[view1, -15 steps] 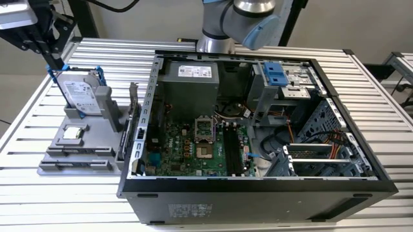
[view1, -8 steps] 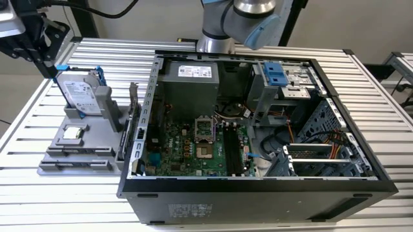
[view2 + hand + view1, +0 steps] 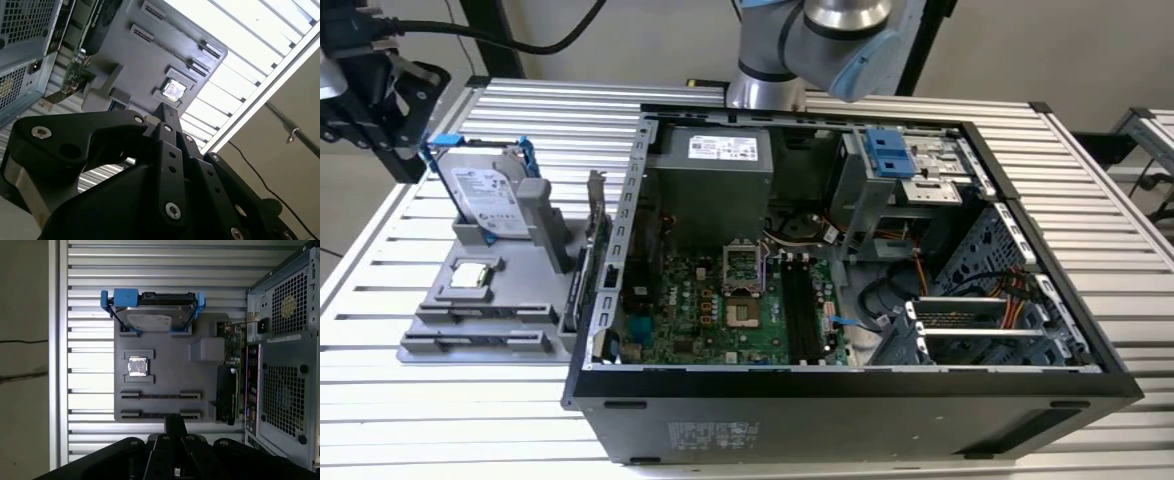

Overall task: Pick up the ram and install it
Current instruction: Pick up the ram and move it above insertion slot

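While gripper (image 3: pixel 173 421) hovers above gray tray (image 3: pixel 165 355), fingers pressed together, gripping nothing; ram (image 3: pixel 160 395) sits edge-up in tray slot.

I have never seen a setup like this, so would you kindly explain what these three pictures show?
A robot arm works at a slatted table. The exterior view shows an open computer case and a grey tray on that view's left. Both wrist views come from cameras on the arm, looking past its black claw. The tray holds a hard drive, a processor chip and the ram, probably the thin dark strips in its long holders. The claw is shut and seems to hold nothing.
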`<state>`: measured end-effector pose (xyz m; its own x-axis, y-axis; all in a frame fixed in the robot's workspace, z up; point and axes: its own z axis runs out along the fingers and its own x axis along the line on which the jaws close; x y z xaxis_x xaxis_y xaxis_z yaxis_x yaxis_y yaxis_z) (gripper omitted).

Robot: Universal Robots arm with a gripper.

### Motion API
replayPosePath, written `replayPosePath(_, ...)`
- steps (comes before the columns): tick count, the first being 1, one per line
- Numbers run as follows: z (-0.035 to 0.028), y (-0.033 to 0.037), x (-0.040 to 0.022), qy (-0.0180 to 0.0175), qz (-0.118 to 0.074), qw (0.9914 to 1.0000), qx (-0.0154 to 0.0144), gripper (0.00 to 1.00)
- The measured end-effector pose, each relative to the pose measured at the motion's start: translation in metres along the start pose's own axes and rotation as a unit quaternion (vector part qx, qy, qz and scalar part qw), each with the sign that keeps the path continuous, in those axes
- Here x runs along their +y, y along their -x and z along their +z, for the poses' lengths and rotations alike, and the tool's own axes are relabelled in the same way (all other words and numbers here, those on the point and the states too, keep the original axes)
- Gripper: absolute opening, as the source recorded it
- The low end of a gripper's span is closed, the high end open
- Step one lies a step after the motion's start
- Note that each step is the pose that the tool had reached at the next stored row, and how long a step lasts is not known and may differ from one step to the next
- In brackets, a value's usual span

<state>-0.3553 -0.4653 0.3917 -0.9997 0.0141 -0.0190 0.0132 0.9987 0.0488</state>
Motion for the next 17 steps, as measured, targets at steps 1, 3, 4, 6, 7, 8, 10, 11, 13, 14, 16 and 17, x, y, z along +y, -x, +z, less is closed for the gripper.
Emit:
replayPosePath(1,-0.0002,0.0,-0.0029,0.0,0.0,1.0,0.0001,0.0)
replayPosePath(3,-0.0003,0.0,-0.0062,0.0,-0.003,1.0,0.0001,0.0)
replayPosePath(4,-0.0003,0.0001,-0.0069,0.0,-0.005,0.99999,0.0001,0.0)
replayPosePath(6,-0.0003,-0.0001,-0.0082,0.0002,-0.012,0.99993,0.0,0.0)
replayPosePath(7,-0.0004,-0.0001,-0.0088,0.0003,-0.015,0.99988,-0.0001,0.0)
replayPosePath(8,-0.0004,-0.0002,-0.0096,0.0004,-0.019,0.99982,-0.0003,0.0)
replayPosePath(10,-0.0005,-0.0005,-0.0111,0.0004,-0.02,0.9998,-0.0003,0.0)
replayPosePath(11,-0.0005,-0.0006,-0.0119,0.0004,-0.02,0.9998,-0.0003,0.0)
replayPosePath(13,-0.0006,-0.0008,-0.0139,0.0004,-0.02,0.9998,-0.0003,0.0)
replayPosePath(14,-0.0007,-0.0009,-0.0151,0.0004,-0.02,0.9998,-0.0003,0.0)
replayPosePath(16,-0.0008,-0.001,-0.0178,0.0004,-0.02,0.9998,-0.0003,0.0)
replayPosePath(17,-0.0008,-0.001,-0.0182,0.0003,-0.02,0.9998,-0.0003,0.0)
